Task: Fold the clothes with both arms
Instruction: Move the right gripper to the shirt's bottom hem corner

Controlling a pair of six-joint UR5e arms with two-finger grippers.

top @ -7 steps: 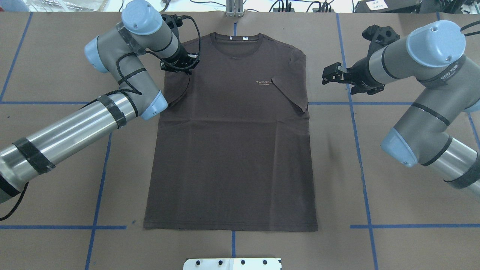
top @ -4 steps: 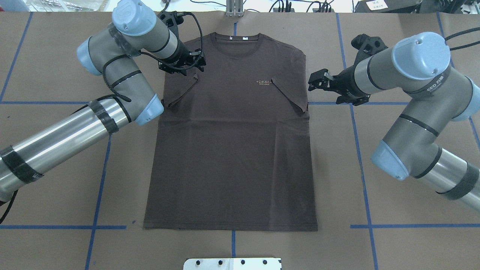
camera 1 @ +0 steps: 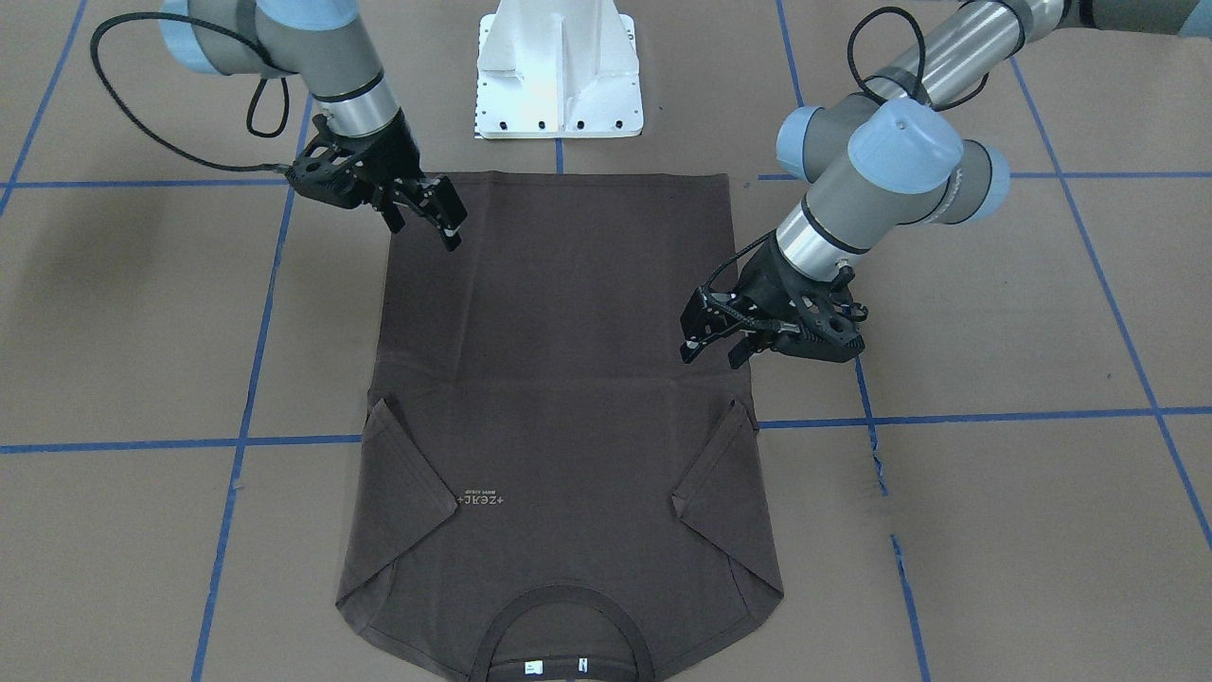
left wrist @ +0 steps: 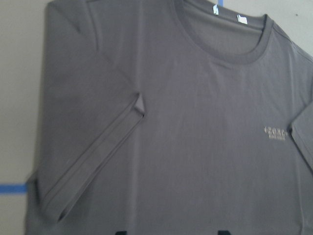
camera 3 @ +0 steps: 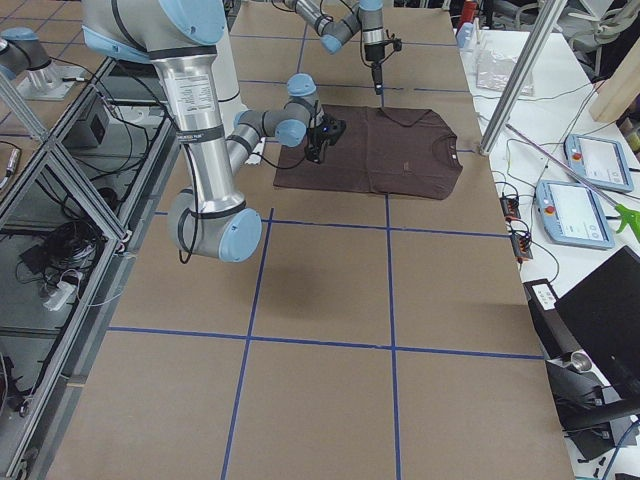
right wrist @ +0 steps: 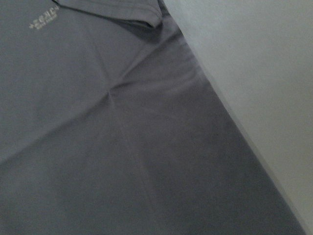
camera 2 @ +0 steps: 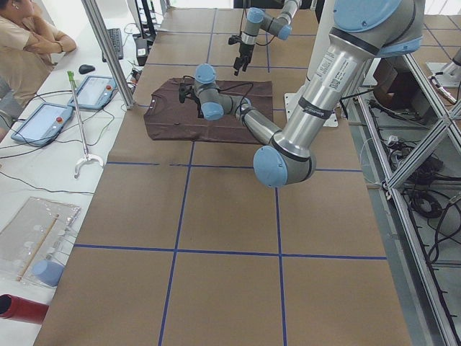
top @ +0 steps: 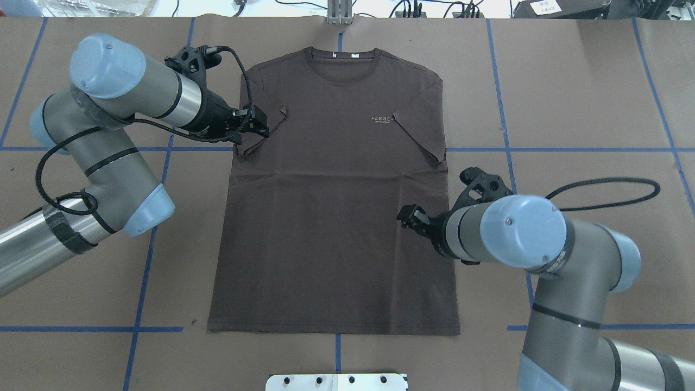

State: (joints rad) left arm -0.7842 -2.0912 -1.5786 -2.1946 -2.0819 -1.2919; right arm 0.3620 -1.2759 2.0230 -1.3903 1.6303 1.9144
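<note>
Brown paper with blue tape lines covers the desk (top: 570,108). The dark T-shirt (top: 336,233) lies flat on it, face up, with its collar (top: 339,61) at the far side, its hem toward the robot and both sleeves folded in over the chest. It has not shifted in the last second.

Both arms have moved. The left gripper (top: 259,124), which a second ago was over the shirt's left shoulder, has drawn back toward the robot and now hangs above the folded left sleeve (top: 267,130) at the shirt's left edge. The right gripper (top: 408,214), which was out past the right sleeve (top: 421,130) and clear of the cloth, has swung in and nearer. It is now above the right side of the body, between sleeve and hem.

Both grippers have their jaws apart and hold nothing. Neither touches the cloth.

The left wrist camera shows the collar, the white neck labels (left wrist: 229,14) and the pale chest lettering (left wrist: 276,132), with two dark fingertips (left wrist: 122,231) well apart at the bottom edge. The right wrist camera shows only wrinkled cloth beside bare desk and no fingers. The other views take in the white base (camera 1: 559,76).
</note>
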